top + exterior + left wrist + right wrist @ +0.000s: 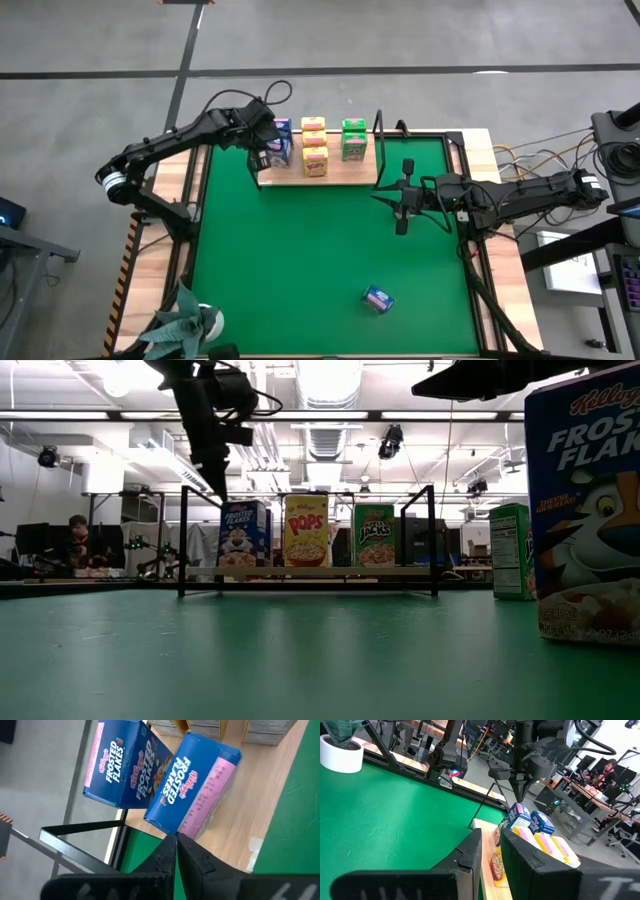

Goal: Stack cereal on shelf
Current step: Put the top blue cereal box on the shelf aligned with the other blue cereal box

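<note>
Left pincer [268,150] poised above shelf [340,176] end, fingers pressed shut, empty — over two blue cardboard cereal boxes [281,141]. Right pincer [402,196] extended over green tabletop [300,260], narrowly parted, empty.

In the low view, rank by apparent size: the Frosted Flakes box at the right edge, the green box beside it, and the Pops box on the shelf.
1. Frosted Flakes box, largest, though it sits nearest the camera.
2. Green box.
3. Pops box on the shelf.
The last two look close; distance makes true size unsure.
</note>
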Robot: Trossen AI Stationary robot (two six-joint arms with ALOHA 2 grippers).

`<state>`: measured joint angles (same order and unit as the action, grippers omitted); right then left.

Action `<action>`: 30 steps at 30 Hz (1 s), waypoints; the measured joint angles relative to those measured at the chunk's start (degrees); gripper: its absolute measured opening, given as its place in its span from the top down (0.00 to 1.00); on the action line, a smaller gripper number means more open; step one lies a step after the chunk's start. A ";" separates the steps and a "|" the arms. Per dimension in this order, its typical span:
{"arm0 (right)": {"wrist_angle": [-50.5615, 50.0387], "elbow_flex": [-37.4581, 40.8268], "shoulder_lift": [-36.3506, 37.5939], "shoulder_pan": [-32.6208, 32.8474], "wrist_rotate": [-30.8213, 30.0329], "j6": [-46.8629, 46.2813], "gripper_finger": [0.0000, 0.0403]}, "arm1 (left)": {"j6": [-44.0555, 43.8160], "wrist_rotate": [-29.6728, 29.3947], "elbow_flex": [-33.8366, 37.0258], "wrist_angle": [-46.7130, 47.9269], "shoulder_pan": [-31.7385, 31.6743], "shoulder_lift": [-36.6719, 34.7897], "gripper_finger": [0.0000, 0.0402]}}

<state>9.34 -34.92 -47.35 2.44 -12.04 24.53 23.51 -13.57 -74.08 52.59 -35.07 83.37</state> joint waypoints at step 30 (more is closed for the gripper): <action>0.00 0.00 0.00 0.00 -0.01 0.14 0.85 | -3.54 2.63 0.00 -0.29 0.96 0.00 1.00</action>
<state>9.34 -34.92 -47.35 2.44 -12.05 24.67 19.97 -10.94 -74.08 52.30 -34.11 83.37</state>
